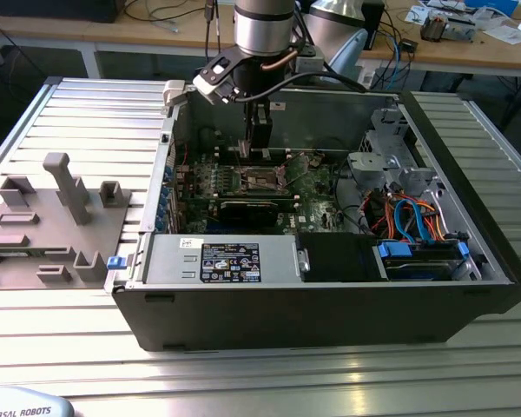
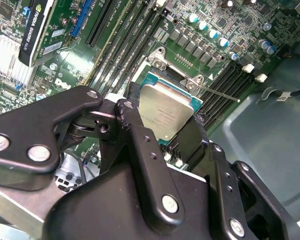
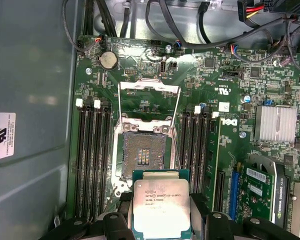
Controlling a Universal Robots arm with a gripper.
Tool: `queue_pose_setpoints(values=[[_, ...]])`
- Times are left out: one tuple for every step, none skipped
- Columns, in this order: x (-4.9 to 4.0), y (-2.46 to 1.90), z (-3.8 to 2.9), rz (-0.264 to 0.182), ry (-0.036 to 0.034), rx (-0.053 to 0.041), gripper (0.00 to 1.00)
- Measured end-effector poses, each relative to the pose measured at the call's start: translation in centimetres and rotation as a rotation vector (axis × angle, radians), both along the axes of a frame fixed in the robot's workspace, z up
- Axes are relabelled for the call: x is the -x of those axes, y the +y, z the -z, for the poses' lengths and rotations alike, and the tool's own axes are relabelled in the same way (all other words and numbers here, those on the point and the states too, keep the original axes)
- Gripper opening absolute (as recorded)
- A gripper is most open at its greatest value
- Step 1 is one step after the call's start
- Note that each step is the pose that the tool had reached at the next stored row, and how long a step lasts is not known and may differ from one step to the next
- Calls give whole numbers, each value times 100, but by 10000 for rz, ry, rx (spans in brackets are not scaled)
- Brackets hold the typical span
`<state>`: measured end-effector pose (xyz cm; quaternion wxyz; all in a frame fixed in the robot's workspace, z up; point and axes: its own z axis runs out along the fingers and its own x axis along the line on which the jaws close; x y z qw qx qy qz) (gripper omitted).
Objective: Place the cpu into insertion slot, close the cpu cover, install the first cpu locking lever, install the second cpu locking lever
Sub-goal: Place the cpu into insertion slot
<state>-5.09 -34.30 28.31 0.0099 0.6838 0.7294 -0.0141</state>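
Observation:
My gripper is shut on the cpu, a flat square chip with a dull silver top, pinched by its two opposite edges between the black fingers. The chip hovers just off one edge of the open insertion slot, whose contact field lies bare. Beyond the slot the cpu cover, a thin silvery frame, is swung back over the board. In the second wrist view the cpu hangs above the slot, with a thin locking lever sticking out beside it. The exterior view shows the gripper low inside the computer case.
Rows of memory slots flank the socket on both sides. A graphics card and a finned heat sink lie further out. The case wall stands close. Power supply, drive cage and cables fill the case; a grey fixture sits outside.

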Motion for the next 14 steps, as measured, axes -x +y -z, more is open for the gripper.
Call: queue_pose_setpoints(values=[[0,0,1,0,0,-1,54],[0,0,2,0,0,-1,54],[0,0,3,0,-1,-1,54],[0,0,4,0,-1,-1,54],[0,0,6,0,-1,-1,54],[0,0,7,0,0,-1,54],[0,0,17,0,-1,-1,54],[0,0,27,0,0,-1,54],[0,0,28,0,-1,-1,54],[0,0,29,0,0,-1,54],[0,0,31,0,-1,-1,54],[0,0,32,0,0,-1,54],[0,0,33,0,0,0,54],[0,0,35,1,-1,-1,54]])
